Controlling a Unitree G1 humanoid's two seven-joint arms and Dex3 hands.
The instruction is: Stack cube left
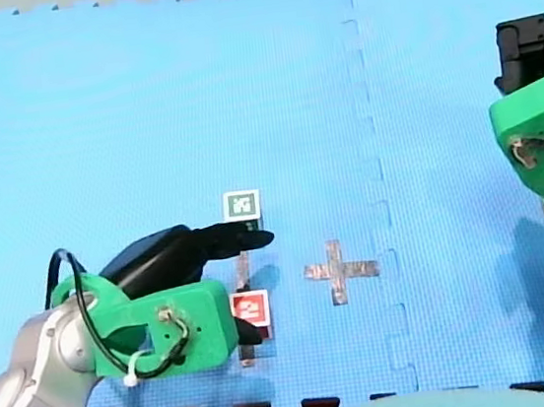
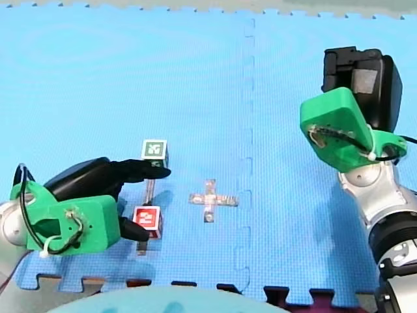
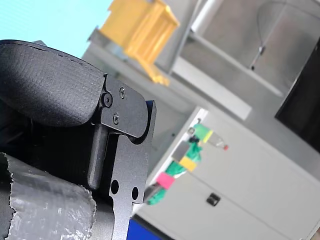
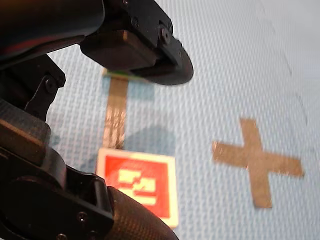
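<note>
A red cube (image 1: 250, 309) lies on the blue mat near its front edge, at one end of a tape strip (image 1: 243, 267). A green cube (image 1: 242, 205) sits at the strip's far end. My left hand (image 1: 255, 285) straddles the red cube without gripping it. Its long black finger (image 1: 242, 238) reaches over the strip just short of the green cube, and its thumb (image 1: 250, 332) lies at the red cube's near side. The second wrist view shows the red cube (image 4: 140, 182) flat on the mat between those fingers. My right hand (image 2: 355, 75) hangs raised at the right edge, holding nothing.
A silver tape cross (image 1: 338, 272) marks the mat to the right of the cubes. A jigsaw seam (image 1: 381, 200) runs front to back past it. The mat's front edge (image 1: 326, 403) lies close in front of the red cube.
</note>
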